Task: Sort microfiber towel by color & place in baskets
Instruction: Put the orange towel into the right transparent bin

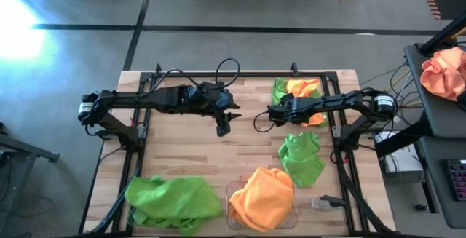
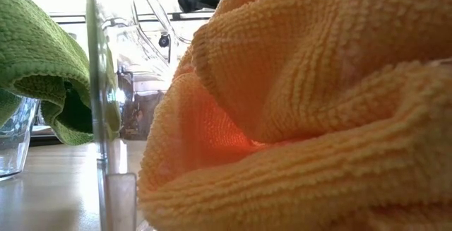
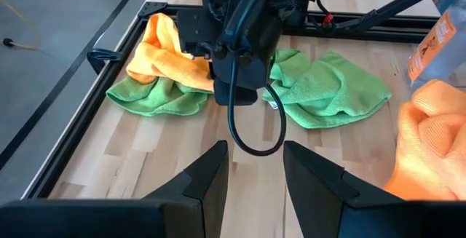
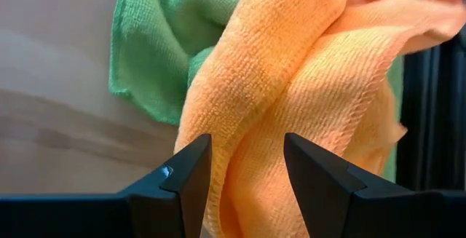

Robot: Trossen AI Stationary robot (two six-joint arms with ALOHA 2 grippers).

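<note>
A heap of one orange microfiber towel (image 1: pixel 306 89) lying on a lime green one (image 1: pixel 280 91) sits at the table's far right. My right gripper (image 4: pixel 246 161) hangs open over its left edge, slanting down, with an orange fold (image 4: pixel 291 85) right in front of the gap. Another green towel (image 1: pixel 301 158) lies crumpled on the wood nearer the front. One clear basket (image 1: pixel 231 194) at the near edge holds an orange towel (image 1: pixel 262 198). To its left lies a big green towel (image 1: pixel 171 201); the basket under it barely shows. My left gripper (image 3: pixel 255 169) is open above mid-table. My right gripper comes at the orange towel's fold (image 4: pixel 251 132) slanting down from above, its fingers apart and the fold showing in the gap. Whether either finger touches the cloth, I cannot tell.
A black rail (image 1: pixel 218 74) frames the table. A clear bottle with an orange label (image 3: pixel 433 41) lies near the front right. A peach cloth bundle (image 1: pixel 445 70) sits on a side stand off the table's right. Bare wood (image 1: pixel 182 151) spreads between the arms and the baskets.
</note>
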